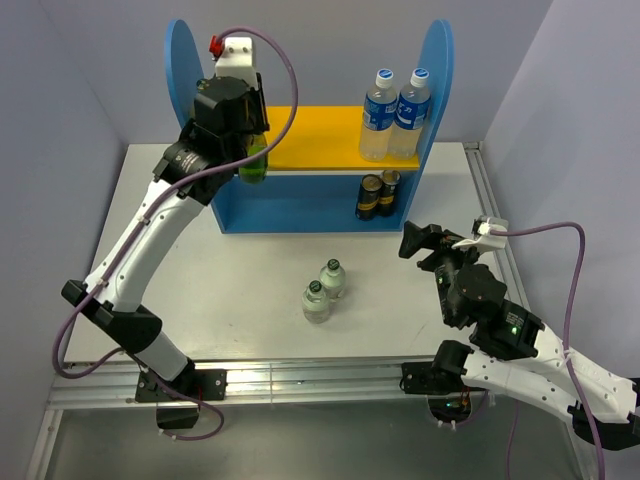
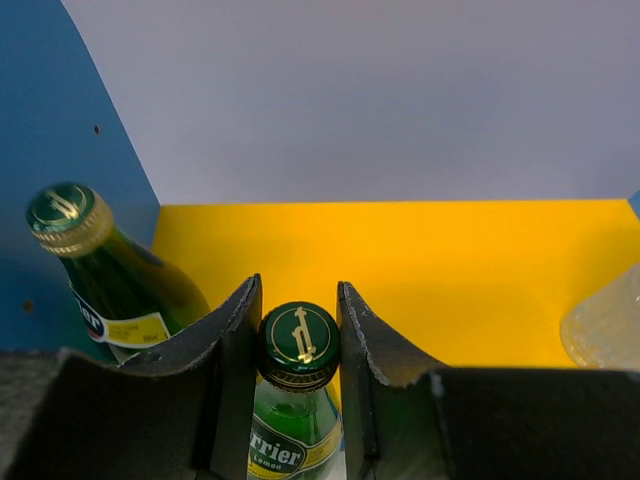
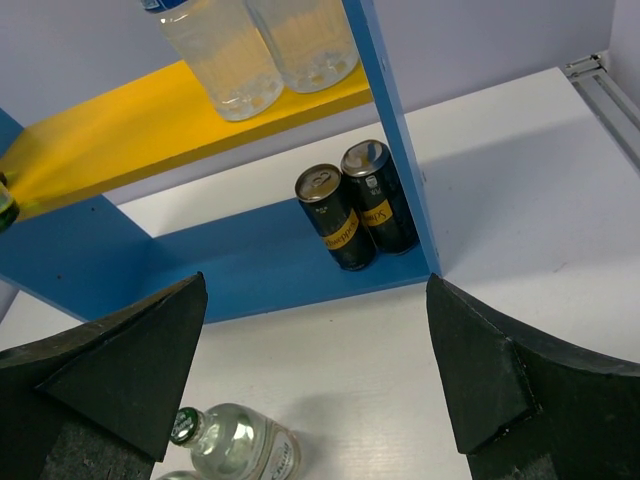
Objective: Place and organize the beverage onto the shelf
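Left tool (image 2: pixel 298 305) clamps the green bottle (image 2: pixel 297 342) over the shelf (image 2: pixel 450 280).

Left black two-finger gripper (image 2: pixel 298 295), raised high, clamps a green glass bottle (image 2: pixel 292 445); right black gripper (image 3: pixel 315 290) sits lower, jaws wide.

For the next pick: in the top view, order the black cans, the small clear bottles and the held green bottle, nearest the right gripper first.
From the right gripper:
1. black cans, low in the shelf, right end.
2. small clear bottles, scene centre.
3. green bottle, far left, in left gripper.
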